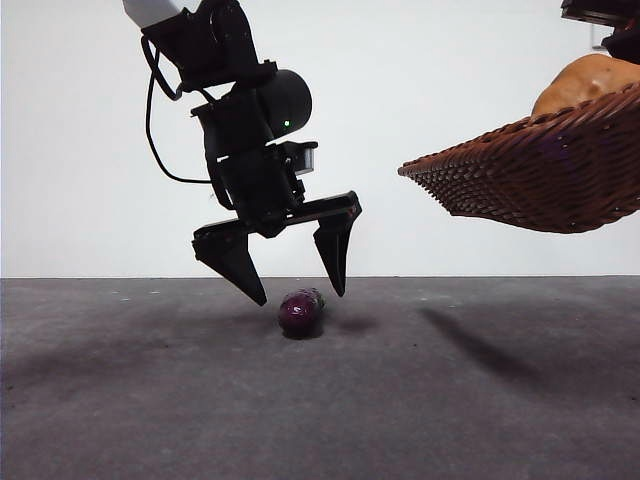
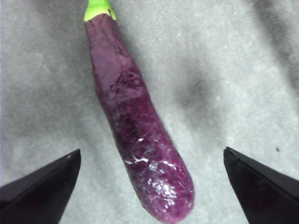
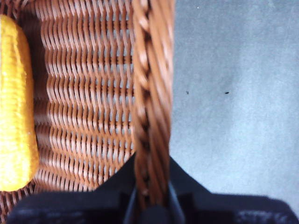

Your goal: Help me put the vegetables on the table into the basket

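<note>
Eggplant (image 2: 140, 135) on table (image 1: 480, 420) btwn wide-apart left fingers (image 1: 297, 290), right fingers (image 3: 150, 205) clamped on basket (image 3: 150, 93) rim.

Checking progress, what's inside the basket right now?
The basket holds a potato and the corn. Its wall hides the rest of the inside. The eggplant lies on the table.

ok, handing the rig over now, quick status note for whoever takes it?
Left claw: open, hovering over the eggplant, one jaw either side, not touching.
Right claw: shut on the basket rim, holding it tilted, off the table.
Done: potato and corn cob are in the basket.
Left: lower, close on the eggplant, lift it into the basket.
</note>
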